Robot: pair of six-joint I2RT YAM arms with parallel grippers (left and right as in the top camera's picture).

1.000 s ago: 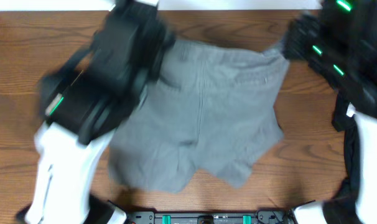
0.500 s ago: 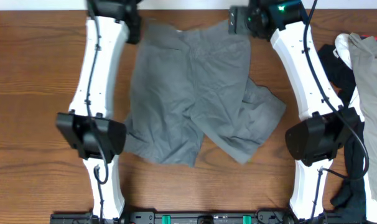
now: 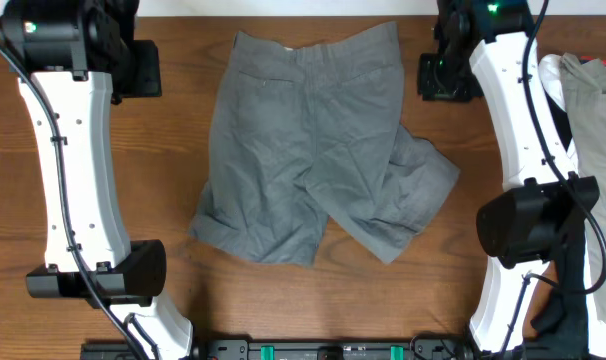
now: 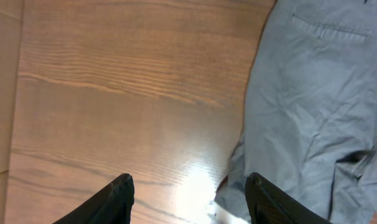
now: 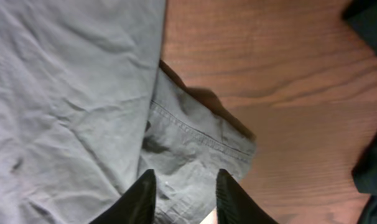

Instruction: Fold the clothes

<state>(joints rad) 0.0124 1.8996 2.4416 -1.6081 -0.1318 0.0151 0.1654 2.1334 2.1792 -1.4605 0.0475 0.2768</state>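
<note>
The clothes, grey-olive shorts, lie back side up on the wooden table, waistband at the far edge and legs toward me. Their right leg is rumpled and skewed outward. My left gripper hovers left of the waistband over bare wood. In the left wrist view that gripper is open and empty, with the shorts to its right. My right gripper hangs just right of the waistband. The right wrist view shows it open above the hem of the shorts, holding nothing.
A pile of other garments sits at the right edge: a beige-tan one, a black one and a white one. A dark rail runs along the near table edge. Bare wood separates the shorts from the pile.
Both grippers have let go of the waistband and drawn outward, the left to the left and the right to the right. The shorts now lie spread on the table.
</note>
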